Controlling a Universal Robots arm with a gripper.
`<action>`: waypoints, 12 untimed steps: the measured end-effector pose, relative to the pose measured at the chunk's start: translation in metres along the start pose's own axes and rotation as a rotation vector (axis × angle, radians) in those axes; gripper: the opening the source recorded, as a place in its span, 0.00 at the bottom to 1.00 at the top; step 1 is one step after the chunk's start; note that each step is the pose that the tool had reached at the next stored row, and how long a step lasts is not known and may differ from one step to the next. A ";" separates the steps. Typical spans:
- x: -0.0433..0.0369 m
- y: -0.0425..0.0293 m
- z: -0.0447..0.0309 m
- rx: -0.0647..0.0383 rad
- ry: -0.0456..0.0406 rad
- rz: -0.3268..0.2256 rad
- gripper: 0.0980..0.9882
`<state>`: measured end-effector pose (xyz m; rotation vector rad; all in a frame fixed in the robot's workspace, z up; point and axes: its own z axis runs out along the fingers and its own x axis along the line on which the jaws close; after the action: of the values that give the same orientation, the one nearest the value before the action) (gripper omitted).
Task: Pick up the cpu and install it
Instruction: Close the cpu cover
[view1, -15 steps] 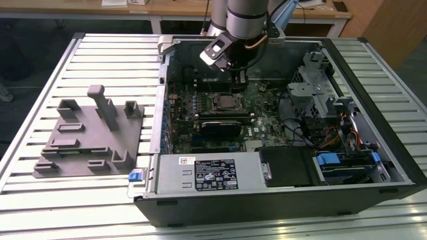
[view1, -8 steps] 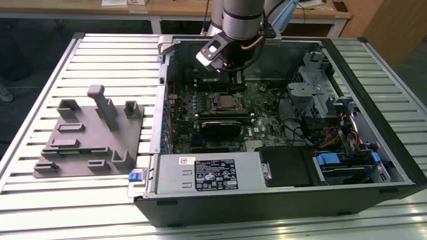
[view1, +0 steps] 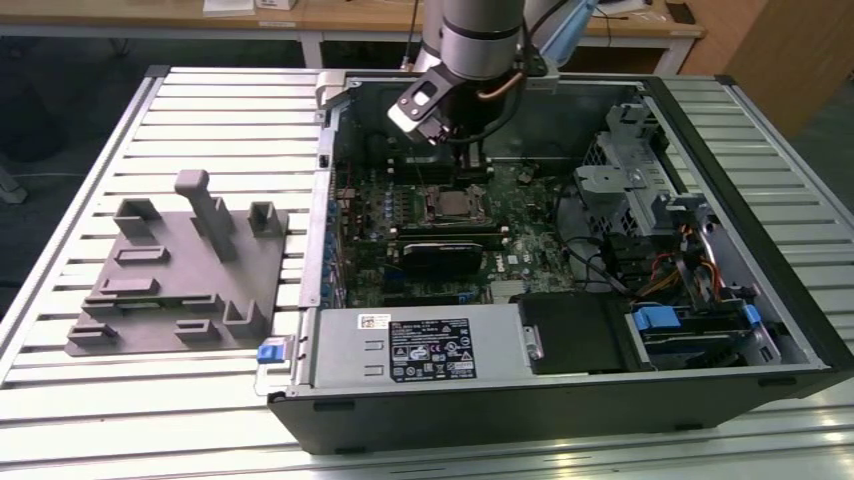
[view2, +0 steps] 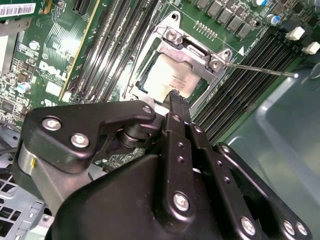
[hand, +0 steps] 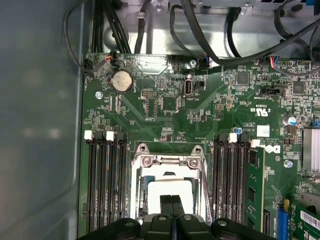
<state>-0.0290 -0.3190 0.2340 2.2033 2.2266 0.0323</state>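
- The gripper (hand: 172, 199) has its two fingers pressed together, with nothing between them.
- The cpu (hand: 156, 189) lies flat in the socket's metal frame (hand: 170, 161) on the motherboard (hand: 175, 115).
- In both wrist views the fingertips hang directly over the cpu's edge; whether they touch it cannot be told.

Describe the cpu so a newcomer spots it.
Find the open black computer case and its green motherboard. At the board's middle a metal-framed socket holds the cpu, a small flat silvery square. Dark long memory slots flank it; unlike them it is pale and square.
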 end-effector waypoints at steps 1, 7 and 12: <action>0.0000 -0.0006 0.0001 0.000 0.0000 0.000 0.01; 0.0001 -0.0056 0.0008 0.000 0.0000 0.000 0.01; 0.0001 -0.0088 0.0023 0.000 0.0001 0.000 0.01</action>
<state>-0.0378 -0.3190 0.2315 2.2032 2.2266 0.0324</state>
